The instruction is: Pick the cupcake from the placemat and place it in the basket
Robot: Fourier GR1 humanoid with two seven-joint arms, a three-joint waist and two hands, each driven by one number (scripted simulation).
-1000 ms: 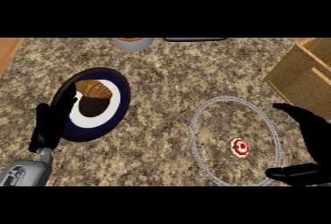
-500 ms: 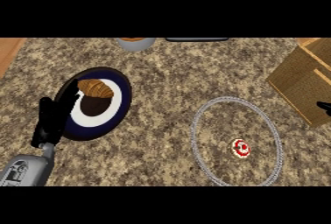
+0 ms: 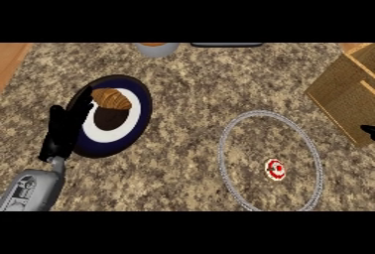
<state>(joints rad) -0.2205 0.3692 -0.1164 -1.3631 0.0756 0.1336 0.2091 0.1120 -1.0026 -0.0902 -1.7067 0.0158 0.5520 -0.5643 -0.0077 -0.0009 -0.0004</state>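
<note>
A speckled stone tabletop (image 3: 190,89) fills the view. The small red-and-white cupcake (image 3: 275,169) sits on the grey-rimmed round placemat (image 3: 267,113), near its middle. The tan basket (image 3: 344,94) stands just beyond, at the right edge. The left robot hand (image 3: 64,130) is released, fingers straight, over the left rim of a dark blue plate (image 3: 143,106) carrying a croissant (image 3: 111,98). Only a black tip of the right robot hand (image 3: 368,130) shows beside the basket, so I cannot tell its state.

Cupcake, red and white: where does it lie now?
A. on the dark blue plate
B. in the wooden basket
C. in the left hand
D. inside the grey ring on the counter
D: the cupcake sits on the counter, with the grey ring all around it.
</note>
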